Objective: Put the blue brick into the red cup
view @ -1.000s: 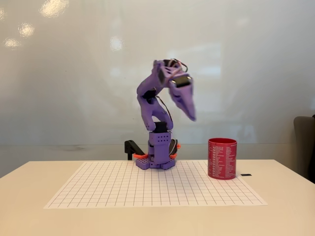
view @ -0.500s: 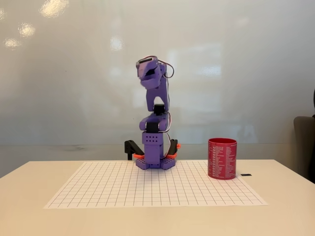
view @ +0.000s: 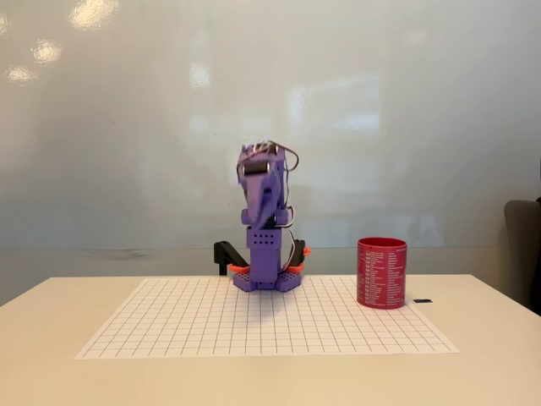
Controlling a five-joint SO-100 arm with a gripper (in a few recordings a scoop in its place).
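The purple arm (view: 264, 216) is folded up tight over its base at the back of the table, near the middle of the fixed view. Its base block (view: 267, 272) sits at the far edge of the grid sheet (view: 262, 326), w/ orange bits and a black clamp (view: 226, 254) just beside it on the left. The upper part stands straight up from the base, then bends over at the top, so the head end tips down toward the front. The gripper (view: 260, 207) hangs down in front of the arm's own body, pointing at the base, high above the sheet. It's a bit blurry and same color as the arm behind it, but the fingers are together, w/ nothing in them. Thin wires loop out at the top right of the head. The red cup (view: 381, 272) stands upright on the right side of the grid sheet, well apart from the arm, w/ rows of tiny white print on its side. Its inside is hidden from this low angle. A small dark thing (view: 423, 300) lies on the table just right of the cup, off the sheet. The white table (view: 490, 355) runs across the pic, w/ a pale shiny wall behind
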